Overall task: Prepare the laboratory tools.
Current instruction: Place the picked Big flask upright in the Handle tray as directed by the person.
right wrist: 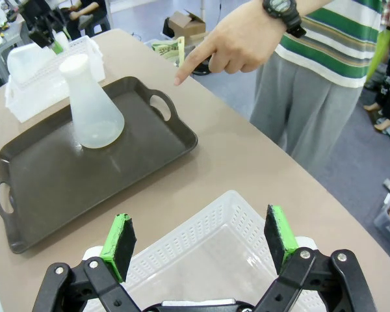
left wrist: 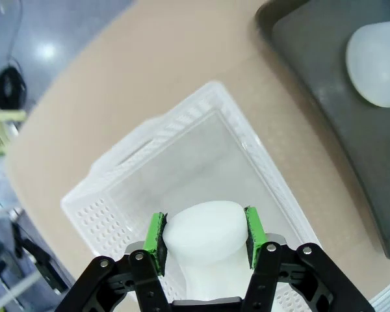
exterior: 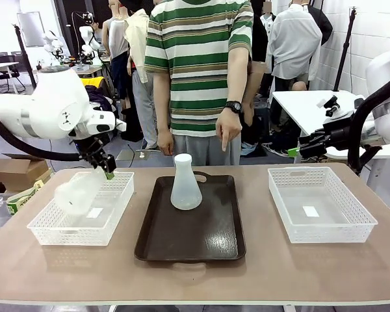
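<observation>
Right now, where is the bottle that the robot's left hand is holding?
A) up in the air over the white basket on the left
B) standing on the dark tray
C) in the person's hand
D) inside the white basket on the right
A: the left hand grips the flask by its neck, tilted above the left basket, while the other flask stands on the tray.

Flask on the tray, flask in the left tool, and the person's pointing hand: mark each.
Tray flask (exterior: 186, 192): front view, body.
Held flask (left wrist: 205, 231): left wrist view, cap.
Hand (right wrist: 237, 45): right wrist view, knuckles.
</observation>
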### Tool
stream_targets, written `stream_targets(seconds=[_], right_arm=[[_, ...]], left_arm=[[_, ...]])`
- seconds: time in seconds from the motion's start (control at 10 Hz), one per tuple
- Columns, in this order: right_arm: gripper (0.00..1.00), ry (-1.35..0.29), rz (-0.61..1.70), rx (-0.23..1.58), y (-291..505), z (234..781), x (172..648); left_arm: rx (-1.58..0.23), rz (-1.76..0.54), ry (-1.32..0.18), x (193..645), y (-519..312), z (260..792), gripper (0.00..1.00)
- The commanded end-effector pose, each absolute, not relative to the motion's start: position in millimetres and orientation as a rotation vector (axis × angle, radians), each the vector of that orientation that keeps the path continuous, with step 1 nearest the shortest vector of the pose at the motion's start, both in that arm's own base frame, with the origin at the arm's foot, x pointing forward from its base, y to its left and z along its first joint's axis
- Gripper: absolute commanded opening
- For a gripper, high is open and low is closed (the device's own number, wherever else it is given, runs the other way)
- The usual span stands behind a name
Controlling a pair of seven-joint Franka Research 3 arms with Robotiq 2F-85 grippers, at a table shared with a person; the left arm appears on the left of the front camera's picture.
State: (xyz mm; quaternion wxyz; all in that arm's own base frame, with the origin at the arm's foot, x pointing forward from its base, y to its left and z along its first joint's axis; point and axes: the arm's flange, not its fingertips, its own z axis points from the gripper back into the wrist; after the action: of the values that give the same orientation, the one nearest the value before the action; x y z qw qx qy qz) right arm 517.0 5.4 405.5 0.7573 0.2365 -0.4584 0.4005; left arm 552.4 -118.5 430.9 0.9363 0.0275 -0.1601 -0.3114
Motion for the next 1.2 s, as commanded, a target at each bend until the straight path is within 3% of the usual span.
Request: stream_targets(seconds=[0.0,0.5,0.8,1.1], right_arm=[[1.0,-0.982,0.861,0.506,5.8,406.5,516.7],[1.0,-0.982,0.861,0.506,5.8,406.5,516.7],[1.0,-0.982,0.861,0.506,5.8,406.5,516.7],[1.0,-0.982,0.861,0.506,5.8,406.5,516.7]], left_arm=[[0.092,-0.756,-0.475,522.3,-127.7,443.9,0.0],[-0.07,-1.379,-0.692,452.4,-130.5,498.3,0.0],[-0.391,-1.864,-0.793,431.1,-103.2,509.6,0.0],[-0.693,-1.945,-0.919,452.1,-96.8,501.6,0.0]])
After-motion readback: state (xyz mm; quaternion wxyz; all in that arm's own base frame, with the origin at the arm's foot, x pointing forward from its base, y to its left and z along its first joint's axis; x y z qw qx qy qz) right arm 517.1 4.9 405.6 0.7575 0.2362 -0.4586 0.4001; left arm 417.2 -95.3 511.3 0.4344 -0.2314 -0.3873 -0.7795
